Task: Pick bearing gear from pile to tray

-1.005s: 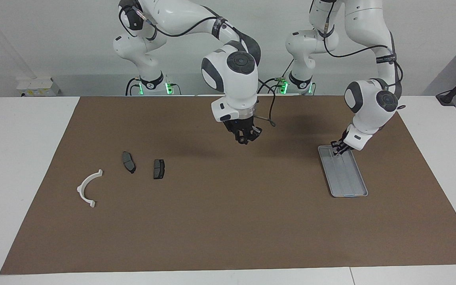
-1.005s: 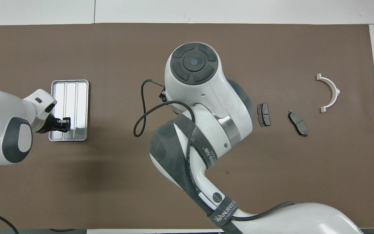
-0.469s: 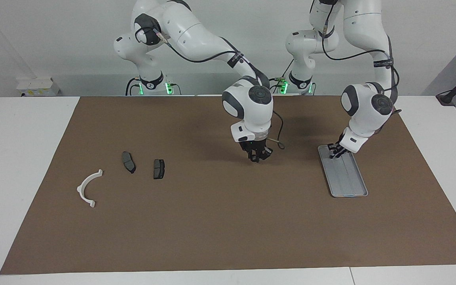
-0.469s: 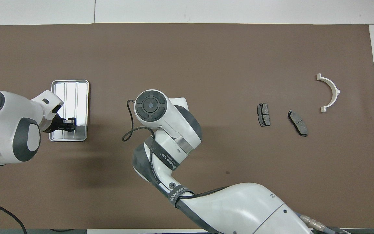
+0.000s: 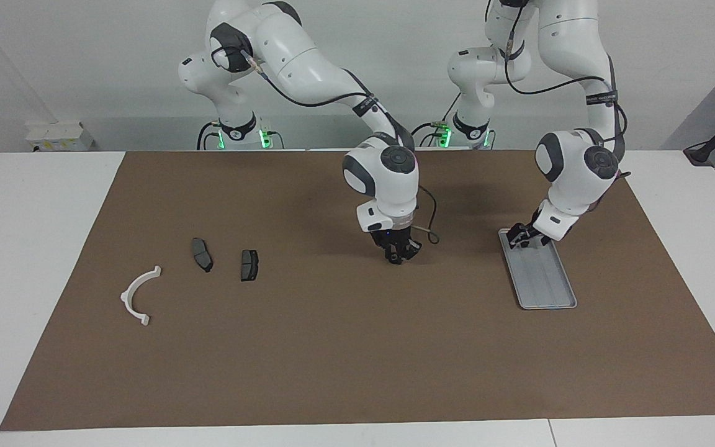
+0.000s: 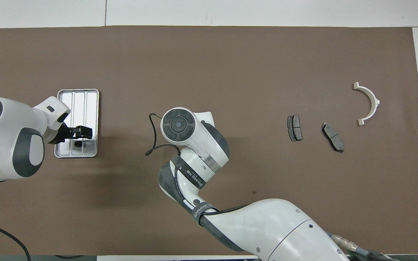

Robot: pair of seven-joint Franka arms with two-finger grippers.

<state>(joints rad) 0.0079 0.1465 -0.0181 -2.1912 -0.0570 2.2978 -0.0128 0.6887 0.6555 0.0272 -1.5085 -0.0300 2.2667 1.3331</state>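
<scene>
The left end effector hangs open over the tray, 1 small black piece, probably the gear, below. The right end effector hovers mid-desk, grip unclear.

Left claw over tray end

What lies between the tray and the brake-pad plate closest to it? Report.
The right gripper, low over the brown mat; otherwise bare, seen in the facing view.

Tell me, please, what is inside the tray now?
Inside the tray lies one small dark round piece, at the end nearer the robots. The left pincer hangs over it and hides part of the floor there.
</scene>
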